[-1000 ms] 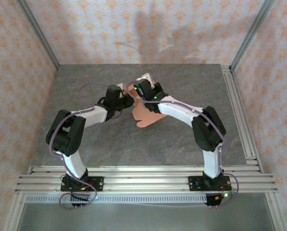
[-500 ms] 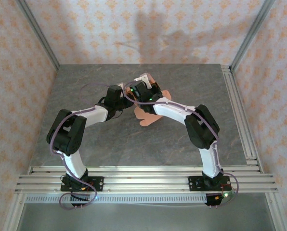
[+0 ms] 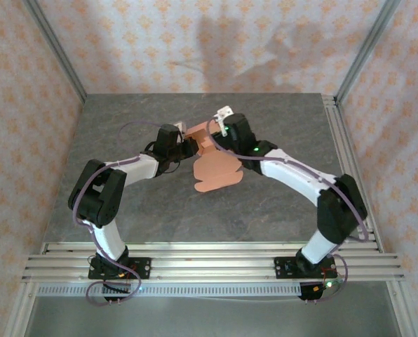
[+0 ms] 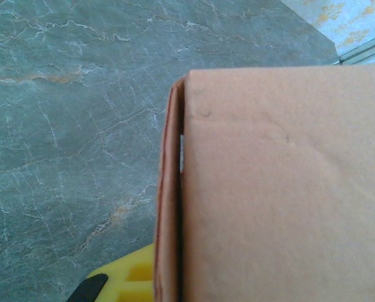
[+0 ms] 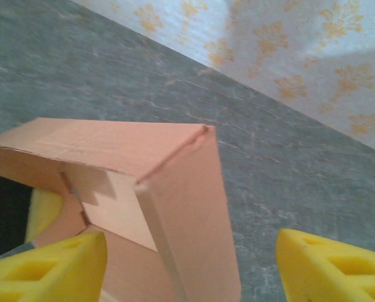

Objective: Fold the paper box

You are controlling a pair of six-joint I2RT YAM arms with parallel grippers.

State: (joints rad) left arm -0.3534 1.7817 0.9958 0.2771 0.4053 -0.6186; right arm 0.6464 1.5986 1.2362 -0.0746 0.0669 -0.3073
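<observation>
The paper box [image 3: 210, 168] is salmon-orange card, partly folded, and hangs above the middle of the table between the two grippers. Its rounded flaps droop toward the front. My left gripper [image 3: 186, 147] is shut on the box's left edge. In the left wrist view the card [image 4: 282, 189] covers the right side, with one yellow finger [image 4: 124, 278] pressed against its folded edge. My right gripper [image 3: 217, 135] stands open at the box's right. Its yellow pads [image 5: 49, 267] are wide apart, with a folded corner of the box [image 5: 187, 214] between them, untouched.
The grey marble table [image 3: 160, 203] lies below. Aluminium rails run along its right edge [image 3: 349, 168] and its front edge [image 3: 209, 256]. Patterned walls [image 3: 195, 42] close in the back and both sides.
The right gripper has opened and let go of the box, and its arm has swung out to the right. The box's flaps have dropped lower. The left gripper keeps its hold.
</observation>
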